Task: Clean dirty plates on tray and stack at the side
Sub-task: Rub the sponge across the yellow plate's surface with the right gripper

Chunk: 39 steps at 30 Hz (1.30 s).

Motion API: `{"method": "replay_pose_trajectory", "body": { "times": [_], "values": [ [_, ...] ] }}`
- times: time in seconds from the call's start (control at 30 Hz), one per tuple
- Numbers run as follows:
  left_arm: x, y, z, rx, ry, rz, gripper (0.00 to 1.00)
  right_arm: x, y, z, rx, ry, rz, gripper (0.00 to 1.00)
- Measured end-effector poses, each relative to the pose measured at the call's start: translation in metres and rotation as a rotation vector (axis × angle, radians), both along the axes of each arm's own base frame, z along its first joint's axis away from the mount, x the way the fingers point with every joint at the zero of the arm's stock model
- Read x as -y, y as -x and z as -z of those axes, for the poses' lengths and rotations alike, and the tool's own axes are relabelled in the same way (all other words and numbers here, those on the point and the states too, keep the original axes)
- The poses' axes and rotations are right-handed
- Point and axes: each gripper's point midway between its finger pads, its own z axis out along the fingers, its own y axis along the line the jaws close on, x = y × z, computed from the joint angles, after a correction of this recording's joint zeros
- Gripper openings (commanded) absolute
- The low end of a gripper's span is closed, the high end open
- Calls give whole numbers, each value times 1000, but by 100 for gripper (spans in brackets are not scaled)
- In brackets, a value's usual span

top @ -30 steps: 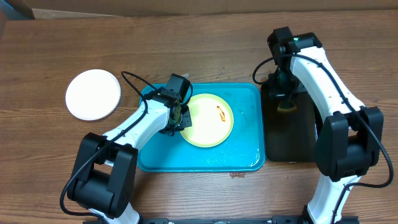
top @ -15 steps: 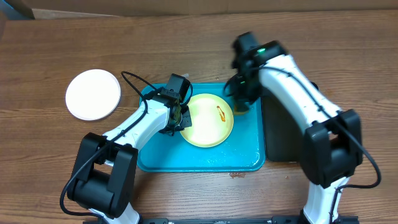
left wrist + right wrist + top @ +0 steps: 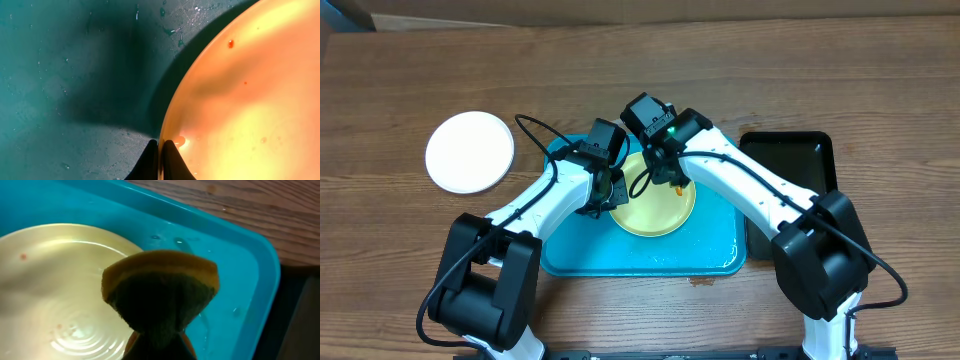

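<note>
Wide brown wooden table (image 3: 740, 70), and dead centre on it sits the turquoise tray (image 3: 720, 232), wet with droplets, while the narrower black tray (image 3: 790, 190) lies just beside it on the right, bare. Inside the turquoise tray lies the pale yellow-green plate (image 3: 655, 212), the one plate there. Well apart on the table to the left rests a white plate (image 3: 470, 152), looking clean; whether it is one plate or a stack, I cannot tell from above. Now the arms: the left end effector (image 3: 608, 192) is clamped on that yellow-green plate's left rim, fingers pinched shut across the edge in the left wrist view (image 3: 160, 150), and the shadow there suggests the rim is raised slightly off the tray floor. The right end effector (image 3: 665, 172) is closed around a sponge (image 3: 160, 295), yellow with a dark scouring face, pinched at its waist and hanging over the plate's far side near the tray's back wall. So the plate's dirty face lies directly below and toward the left arm from the sponge; the right arm is the one placed to scrub, the left to steady. Tiny red specks (image 3: 22, 256) dot the wet surface, so I judge this plate is not yet clean.
</note>
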Motion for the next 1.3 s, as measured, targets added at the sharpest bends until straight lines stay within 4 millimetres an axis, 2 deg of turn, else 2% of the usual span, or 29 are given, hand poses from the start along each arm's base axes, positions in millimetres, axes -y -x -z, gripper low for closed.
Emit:
{"method": "replay_pose_trajectory", "body": {
  "times": [0.2,0.5,0.7,0.83,1.03,1.3],
  "values": [
    [0,0,0,0,0,0,4,4,-2,10,12,16,19,4],
    [0,1,0,-5,7,-3,4,12,4,54,-39,40,97,4],
    [0,1,0,-6,8,-3,4,12,4,57,-51,17,118,4],
    [0,1,0,-6,8,-3,4,11,6,61,-118,-60,138,4],
    [0,1,0,-6,9,-3,4,4,8,64,-219,-210,167,4],
    [0,1,0,-7,9,-3,4,-13,19,64,-265,-262,136,4]
  ]
}}
